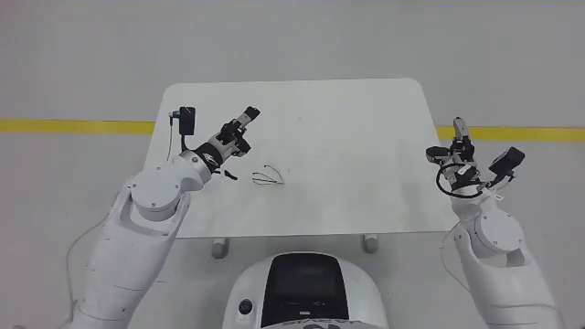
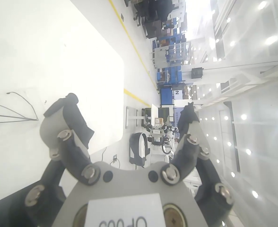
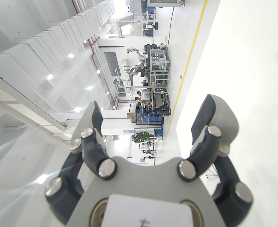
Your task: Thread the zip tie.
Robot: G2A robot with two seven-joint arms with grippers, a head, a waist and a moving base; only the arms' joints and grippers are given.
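1. The left gripper [image 1: 247, 117] hangs over the left part of the white counter [image 1: 347, 137]. Its fingers [image 2: 58, 119] are spread wide apart with nothing between them.
2. The zip tie [image 1: 268, 178] shows as a few thin dark strands meeting at one end. It lies flat on the counter a little in front of its middle, just right of the left forearm. It is nearer the robot than the left gripper and clear of its fingers.
3. The right gripper [image 1: 460, 132] is past the counter's right edge, above the floor [image 1: 512, 64]. Its fingers [image 3: 214, 114] are also apart and hold nothing.
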